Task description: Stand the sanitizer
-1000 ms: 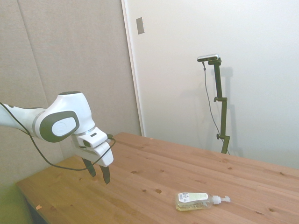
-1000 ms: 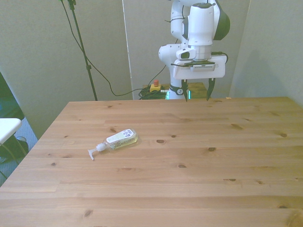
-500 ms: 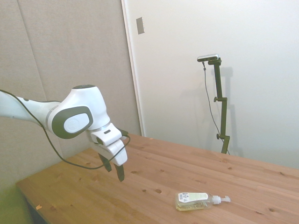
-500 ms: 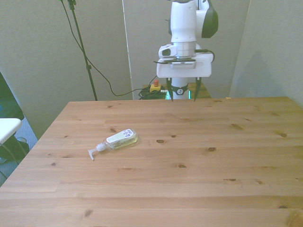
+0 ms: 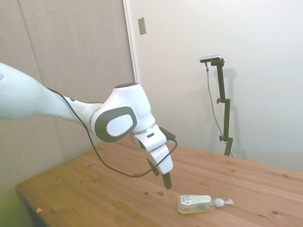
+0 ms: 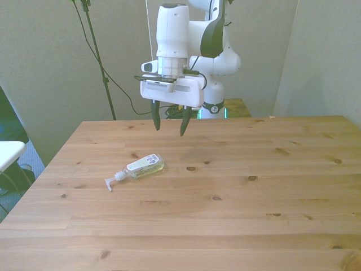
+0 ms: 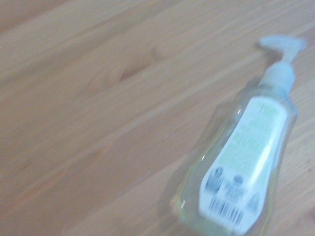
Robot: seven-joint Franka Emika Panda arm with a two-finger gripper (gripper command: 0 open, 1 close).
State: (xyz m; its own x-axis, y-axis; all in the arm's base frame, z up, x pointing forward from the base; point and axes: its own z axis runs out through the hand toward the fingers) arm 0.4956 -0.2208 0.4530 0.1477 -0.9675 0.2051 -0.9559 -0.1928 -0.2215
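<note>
One bottle: the sanitizer [image 6: 144,166] lies on its side on the table [image 6: 254,214], not upright.
Sanitizer pos: toward the front view's left, approx. mid-depth on the tabletop; in the side view [image 5: 195,203] it's near the table's near edge, right of centre.
Nozzle: white pump nozzle [image 6: 111,182] points to the front view's left and toward the camera; in the side view it points right.
Label: white-green label [image 7: 243,174] faces up, w/ barcode at the base end; wrist view blurry, text unreadable.
Liquid: pale yellowish, seen thru clear plastic.
Gripper: gripper [image 6: 168,125] up in the air, fingers pointing down, tilted a bit in the side view [image 5: 162,178].
Fingers: spread apart, clear gap btwn the two dark fingertips, nothing held.
Gripper vs bottle: above and behind the bottle in the front view, slightly to the front view's right of it; no contact. In the side view it hangs just left of and above the bottle's base end.
Arm: white arm [image 5: 71,111] reaches in from the side view's left, black cable [image 5: 109,165] looping under the wrist.
Wrist cam: looks down on bottle and bare wood planks.
Table: pine boards w/ knots.
</note>
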